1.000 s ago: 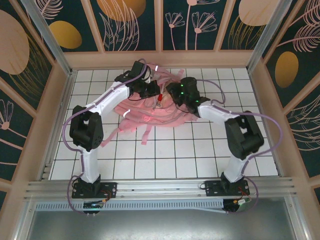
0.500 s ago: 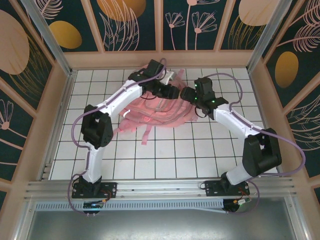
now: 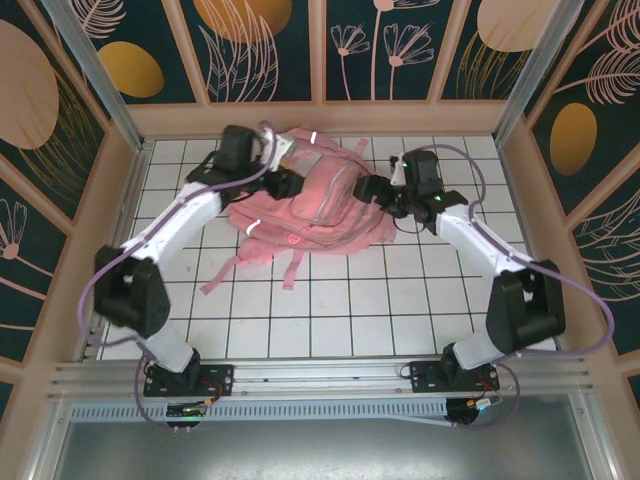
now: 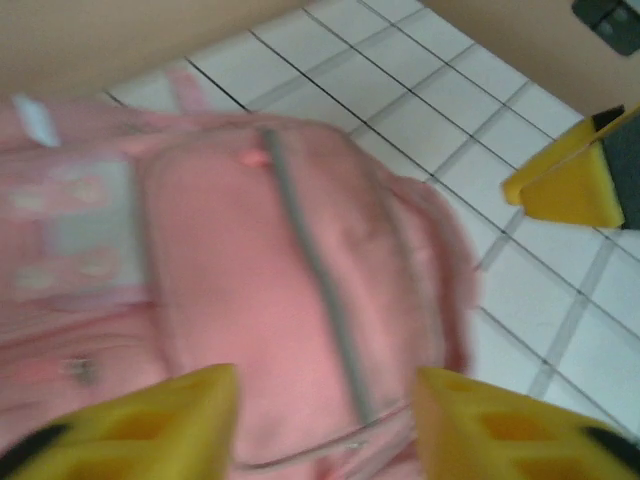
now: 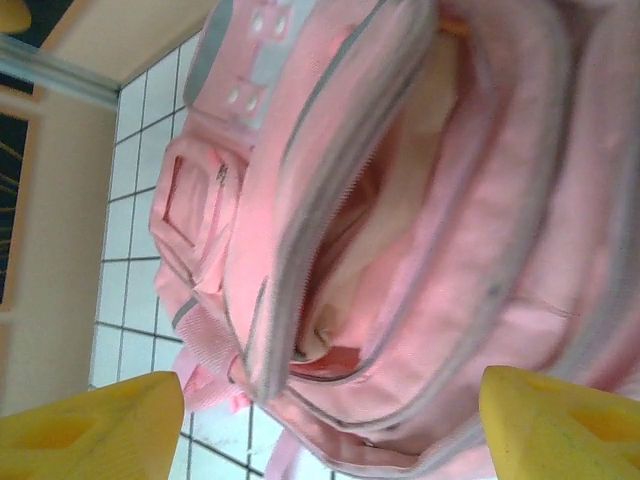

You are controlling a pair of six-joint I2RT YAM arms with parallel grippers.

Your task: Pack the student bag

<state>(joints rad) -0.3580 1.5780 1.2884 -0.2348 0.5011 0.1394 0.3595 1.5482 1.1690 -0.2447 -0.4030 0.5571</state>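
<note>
The student bag (image 3: 315, 200), a light-pink backpack with grey strips, lies heaped at the back middle of the tiled table. My left gripper (image 3: 283, 184) is at the bag's left side, open, with nothing between its yellow fingers; in the left wrist view the bag (image 4: 250, 270) lies just beyond the left gripper (image 4: 325, 425). My right gripper (image 3: 372, 190) is at the bag's right side, also open. In the right wrist view the bag's (image 5: 420, 200) zipped compartment gapes open beyond the right gripper (image 5: 330, 430), and a bit of something red (image 5: 335, 362) shows inside it.
Pink shoulder straps (image 3: 290, 265) trail from the bag toward the front. The wooden back wall (image 3: 320, 118) stands close behind the bag. White tiles (image 3: 400, 300) stretch in front of it. A yellow finger (image 4: 565, 190) of the right gripper shows in the left wrist view.
Both grippers have opened. The left arm has risen a little and turned. The right gripper has drawn back to the bag's right side.
</note>
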